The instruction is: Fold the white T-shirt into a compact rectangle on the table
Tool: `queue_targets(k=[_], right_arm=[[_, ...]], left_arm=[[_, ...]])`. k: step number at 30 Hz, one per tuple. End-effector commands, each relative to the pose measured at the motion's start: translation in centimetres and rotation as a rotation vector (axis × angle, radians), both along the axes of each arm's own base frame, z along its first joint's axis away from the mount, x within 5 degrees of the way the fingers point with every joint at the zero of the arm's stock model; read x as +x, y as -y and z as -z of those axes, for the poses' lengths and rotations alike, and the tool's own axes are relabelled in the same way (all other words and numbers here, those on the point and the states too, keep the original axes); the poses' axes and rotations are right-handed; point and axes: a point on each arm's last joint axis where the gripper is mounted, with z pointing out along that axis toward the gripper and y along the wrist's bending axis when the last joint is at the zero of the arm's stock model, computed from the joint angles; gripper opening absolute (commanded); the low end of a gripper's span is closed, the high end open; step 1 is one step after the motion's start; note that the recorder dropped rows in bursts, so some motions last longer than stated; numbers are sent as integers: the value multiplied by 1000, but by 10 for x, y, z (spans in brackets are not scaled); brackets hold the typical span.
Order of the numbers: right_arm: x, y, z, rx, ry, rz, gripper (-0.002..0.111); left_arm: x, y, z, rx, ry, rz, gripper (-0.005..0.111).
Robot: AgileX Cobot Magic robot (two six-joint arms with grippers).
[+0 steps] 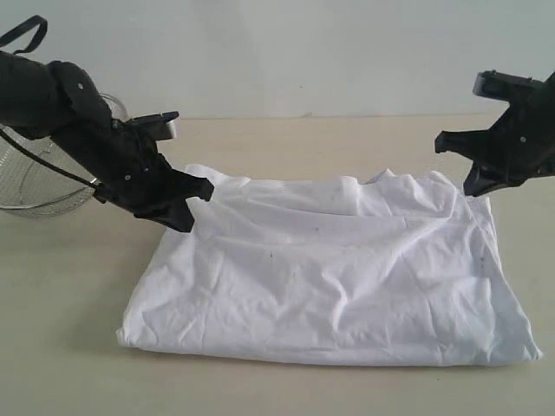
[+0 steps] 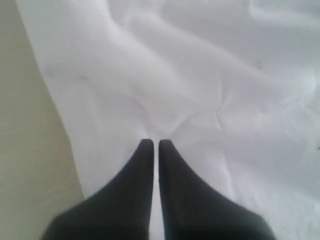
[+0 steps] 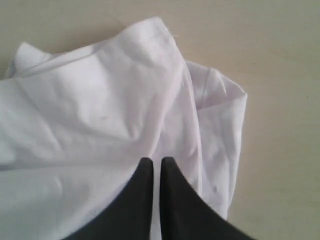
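Showing a mid-fold stage, read from left to right. At the far left a wire-mesh bowl [image 1: 30,192] stood on the table [image 1: 61,364], partly hidden behind the left arm. The left gripper [image 2: 155,143] hovered over the left edge of the white T-shirt [image 1: 329,286], its jaws clenched together with only a thin slit between them and no cloth visibly pinched. The shirt lay near the middle of the table, plain white side up, apparently doubled over once: an upper layer ended in a loose fold line short of the collar edge at the rear, and no red band showed. The outline was a broad, wrinkled trapezoid and not yet a neat block. By this evidence the first fold was likely done, while at least one more fold across the width, plus some smoothing, seemed left to reach a compact rectangle. At the right, the right gripper [image 3: 156,161] hung above the shirt's rear right corner, likewise clenched and empty as far as could be seen. The tabletop was pale beige and matte; a plain light wall [image 1: 303,52] closed the background.
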Motion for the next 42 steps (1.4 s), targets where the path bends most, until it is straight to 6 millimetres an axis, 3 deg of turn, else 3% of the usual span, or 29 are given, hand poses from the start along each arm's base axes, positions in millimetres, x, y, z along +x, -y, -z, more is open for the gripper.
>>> queue_targets(k=[1,8,11,14,17,21,28,31,36,37,42], right_arm=[[-17,-3,-27,22,-29,-32,0],[-60,-19,-67,121,120,-82,0],[-85,-14,-78,115,169,-107,0],[-104,-4,-76,130,185,-71,0],[-111,-2,-72,220,222,-74,0],[-116,-1,-59,181,157,-122,0],[-113,1,-56,206,144,-43,0],[-112,2,-48,218,97,-36,14],[-108,2,-27,267,-6,-34,77],[-108,2,-24,270,-24,-34,80],[-112,4,-7,248,-93,-47,72]], left_arm=[[-4,1,-20,-35,15,-10,4],[-17,1,-50,-86,59,4,4],[-32,0,-62,-141,99,-5,4],[-53,-3,-73,-182,135,-13,4],[-71,-8,-76,-196,156,-36,4],[-87,-10,-73,-215,154,-34,4],[-90,-6,-74,-288,164,-52,4],[-89,-5,-75,-308,169,-57,4],[-89,-5,-75,-308,174,-51,4],[-89,-5,-75,-305,180,-41,4],[-89,-5,-75,-303,183,-36,4]])
